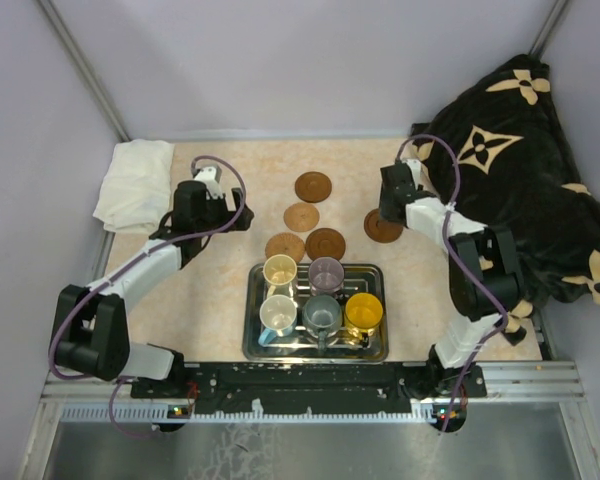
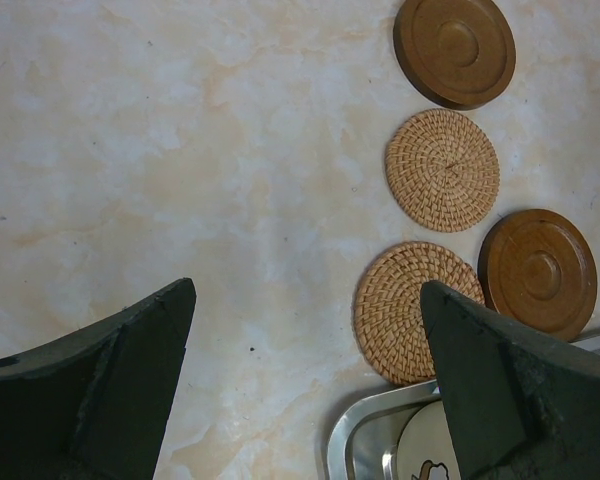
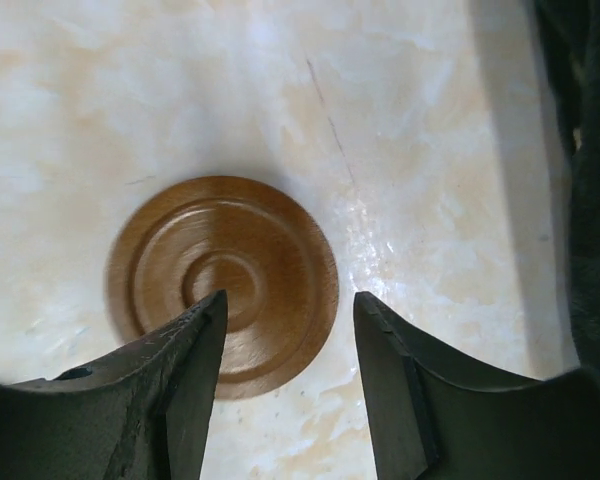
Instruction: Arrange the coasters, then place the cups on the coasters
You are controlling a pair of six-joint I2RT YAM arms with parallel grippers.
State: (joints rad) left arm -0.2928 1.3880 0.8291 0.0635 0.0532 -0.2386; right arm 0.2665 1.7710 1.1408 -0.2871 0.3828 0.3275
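Note:
Five round coasters lie on the table. A dark wooden coaster (image 1: 313, 186), a woven coaster (image 1: 302, 216), another woven coaster (image 1: 285, 247) and a dark coaster (image 1: 325, 243) sit behind the metal tray (image 1: 384, 342). The fifth, dark coaster (image 1: 382, 228) (image 3: 230, 240) lies flat to the right, under my right gripper (image 1: 391, 214) (image 3: 290, 297), whose jaws stand apart just above its near edge. The tray holds the cream cup (image 1: 280, 270), purple cup (image 1: 326, 272), white cup (image 1: 278, 314), grey cup (image 1: 322, 314) and orange-yellow cup (image 1: 364, 312). My left gripper (image 1: 232, 212) (image 2: 308, 290) hangs wide open and holds nothing, left of the woven coaster (image 2: 405, 310).
A folded white cloth (image 1: 135, 183) lies at the back left. A black cushion with a cream flower pattern (image 1: 520, 150) fills the back right, close to my right arm, and shows as a dark edge (image 3: 580, 180). The tray rim (image 2: 365, 430) lies lower than my left fingers and nearer to me.

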